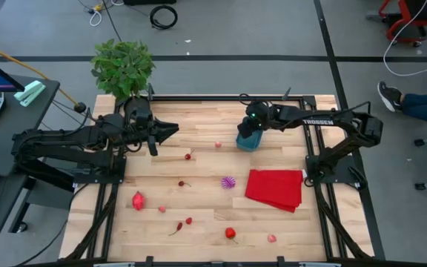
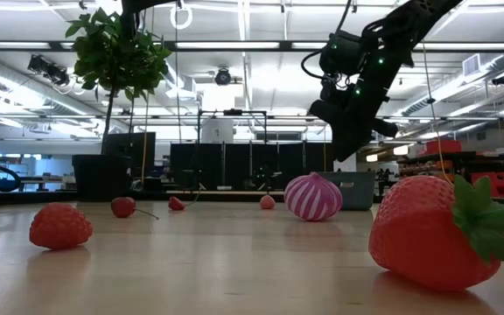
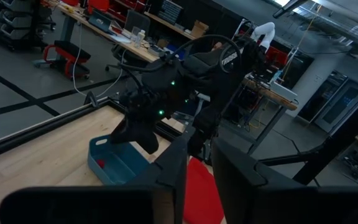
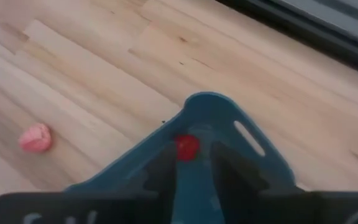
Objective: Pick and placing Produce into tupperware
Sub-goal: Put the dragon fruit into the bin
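The right gripper [image 1: 247, 133] hangs directly over the blue tub [image 1: 248, 142], which sits on the wooden counter [image 1: 199, 170] toward its far side, near the red cloth [image 1: 275, 188]. In the right wrist view its jaws stand slightly parted above the tub [image 4: 229, 143], holding nothing, and a small red fruit [image 4: 187, 147] lies inside the tub between them. A pink fruit [image 4: 35, 137] rests on the counter just beside the tub; from above it shows as a small pink dot [image 1: 218, 144] near the tub.

The left gripper [image 1: 170, 131] waits well away from the tub, near the potted plant [image 1: 123, 67], pointing toward the tub; its jaws are nearly closed and empty.

The rest of the produce is scattered across the counter away from the tub: a cherry [image 1: 188, 156] between the two grippers, another cherry [image 1: 182, 184], the spiky purple piece [image 1: 228, 182] just beside the red cloth, a large pink strawberry [image 1: 138, 199], a small pink piece [image 1: 161, 209], two little red pieces [image 1: 183, 223], a red strawberry [image 1: 230, 233] and a pale pink piece [image 1: 272, 238] along the near edge.
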Action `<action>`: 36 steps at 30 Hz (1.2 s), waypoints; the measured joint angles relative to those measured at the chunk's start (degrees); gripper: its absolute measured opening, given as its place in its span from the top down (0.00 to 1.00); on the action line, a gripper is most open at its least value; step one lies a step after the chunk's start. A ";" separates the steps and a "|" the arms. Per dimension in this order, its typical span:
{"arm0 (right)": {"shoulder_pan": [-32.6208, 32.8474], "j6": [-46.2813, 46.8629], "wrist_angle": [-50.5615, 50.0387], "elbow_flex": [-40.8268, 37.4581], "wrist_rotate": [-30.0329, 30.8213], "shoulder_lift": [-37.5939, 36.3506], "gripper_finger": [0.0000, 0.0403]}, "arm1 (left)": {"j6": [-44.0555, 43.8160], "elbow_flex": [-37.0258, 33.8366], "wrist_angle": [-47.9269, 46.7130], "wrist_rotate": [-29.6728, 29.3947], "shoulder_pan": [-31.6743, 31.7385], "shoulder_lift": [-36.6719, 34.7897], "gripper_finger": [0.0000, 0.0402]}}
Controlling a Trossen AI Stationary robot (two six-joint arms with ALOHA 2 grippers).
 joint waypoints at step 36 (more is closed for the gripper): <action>70.74 26.73 0.65 0.02 -12.21 -7.98 0.70 | 7.92 -0.02 -10.40 0.00 -0.02 0.04 0.87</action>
